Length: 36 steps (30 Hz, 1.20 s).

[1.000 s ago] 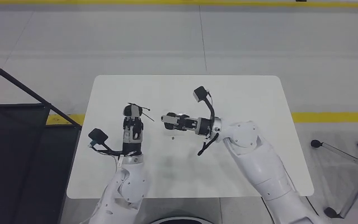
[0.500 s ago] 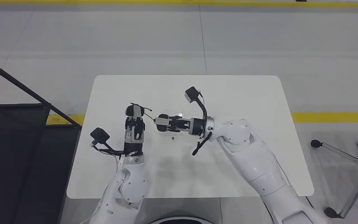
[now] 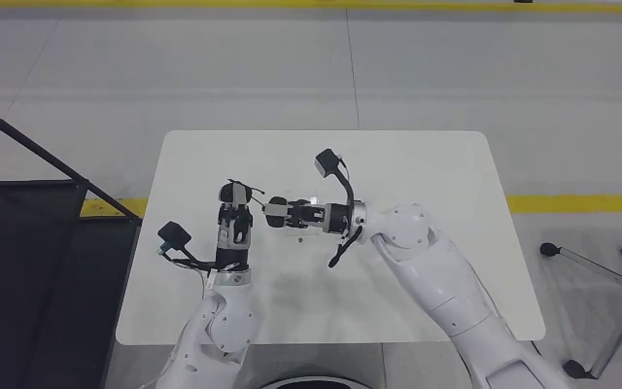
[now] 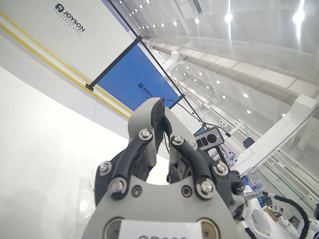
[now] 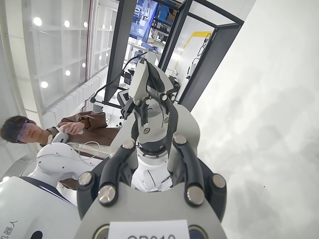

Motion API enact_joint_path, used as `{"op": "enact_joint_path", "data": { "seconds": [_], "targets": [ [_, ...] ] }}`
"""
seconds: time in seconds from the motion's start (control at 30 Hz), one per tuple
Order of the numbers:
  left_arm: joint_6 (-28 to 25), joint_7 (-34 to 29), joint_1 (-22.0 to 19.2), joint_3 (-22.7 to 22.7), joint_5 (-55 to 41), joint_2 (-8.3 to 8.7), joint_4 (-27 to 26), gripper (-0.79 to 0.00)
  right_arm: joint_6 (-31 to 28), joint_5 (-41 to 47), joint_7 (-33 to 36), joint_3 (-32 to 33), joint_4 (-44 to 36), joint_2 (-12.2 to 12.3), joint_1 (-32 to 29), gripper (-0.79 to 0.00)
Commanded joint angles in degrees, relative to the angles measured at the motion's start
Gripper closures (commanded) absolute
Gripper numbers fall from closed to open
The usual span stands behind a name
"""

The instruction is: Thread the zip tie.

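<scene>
The zip tie (image 3: 252,192) is a thin black strand pinched in my left gripper (image 3: 231,197), which stands upright over the table's left half. In the left wrist view the fingers (image 4: 139,123) are shut on the zip tie (image 4: 165,135), and its end pokes out past the tips. My right gripper (image 3: 273,212) lies level just to the right of the left one, pointing at it, a short gap apart. In the right wrist view my right gripper (image 5: 154,115) is open and frames the left gripper (image 5: 147,78), with the zip tie's thin end reaching in between its own fingers.
Both arms work over a white table (image 3: 418,165). A tiny dark speck (image 3: 301,236) lies on it below the right gripper. A black-framed barrier (image 3: 39,243) stands off the table's left edge. The right and far parts of the table offer free room.
My right gripper has slid left, closing most of the gap to the left gripper. The left gripper has kept its place with the zip tie in it.
</scene>
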Motion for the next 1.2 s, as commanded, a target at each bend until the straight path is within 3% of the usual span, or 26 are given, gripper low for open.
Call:
{"op": "enact_joint_path", "data": {
  "seconds": [0.0, 0.3, 0.47, 0.5, 0.53, 0.6, 0.63, 1.17],
  "targets": [
    [-0.1, -0.1, 0.0, 0.0, 0.0, -0.03, 0.0, 0.0, 0.0, 0.1, 0.0, -0.1, 0.2, -0.1, 0.1, -0.215],
    [-0.6, -0.3, 0.3, 0.0, 0.0, -0.14, -0.1, 0.0, 0.0, 0.3, 0.3, -0.2, 0.6, -0.3, 0.4, -0.012],
    [-0.6, -0.4, 0.5, -0.2, 0.0, -0.21, -0.2, 0.0, -0.1, 0.1, 0.3, -0.2, 0.7, -0.4, 0.4, 0.0],
    [-0.5, -0.4, 0.6, -0.2, 0.0, -0.22, -0.3, -0.336, -0.2, 0.1, 0.0, 0.0, 0.6, -0.4, 0.4, 0.0],
    [-0.5, -0.5, 0.7, -0.2, 0.1, -0.22, -0.5, -0.372, -0.4, 0.1, -0.3, 0.1, 0.6, -0.4, 0.3, 0.0],
    [-0.4, -0.6, 0.9, -0.3, 0.1, -0.23, -0.7, -0.733, -1.0, 0.2, -0.9, 0.7, 0.4, -0.4, 0.0, 0.0],
    [-0.3, -0.6, 1.0, -0.4, 0.0, -0.25, -0.8, -0.785, -1.2, 0.4, -1.1, 0.9, 0.3, -0.3, -0.2, 0.0],
    [1.0, -0.2, 1.4, -1.6, -0.8, -0.32, -1.8, -0.785, -4.2, 3.8, 2.4, 6.9, -1.4, 1.0, -2.0, 0.0]
  ]
}}
